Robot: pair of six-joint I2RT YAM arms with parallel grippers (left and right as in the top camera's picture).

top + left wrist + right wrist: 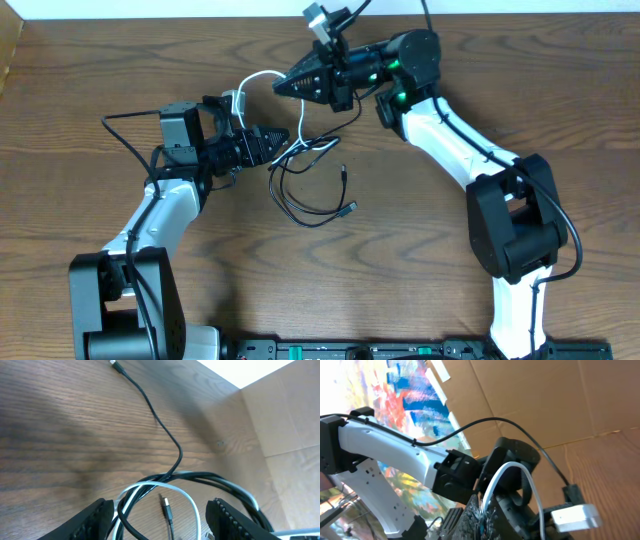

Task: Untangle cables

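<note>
Here, on the wood-grain table [80, 100], right end effector [280, 88] clenches white cable [258, 76]; left end effector [284, 136] hangs released, cardboard [280, 415] beyond.

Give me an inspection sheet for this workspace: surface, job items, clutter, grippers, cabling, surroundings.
Surface: wooden table, brown grain.
Job's things: white cable and black cables cross in a tangle between the two grippers; loose plug ends lie on the wood.
Clutter: nothing seen.
Grippers: left gripper open, fingers either side of the tangle; right gripper shut on the white cable.
Cables: thicker black arm wiring loops off the arms.
Surroundings: cardboard panels beyond the table edge; colourful picture in the background.
</note>
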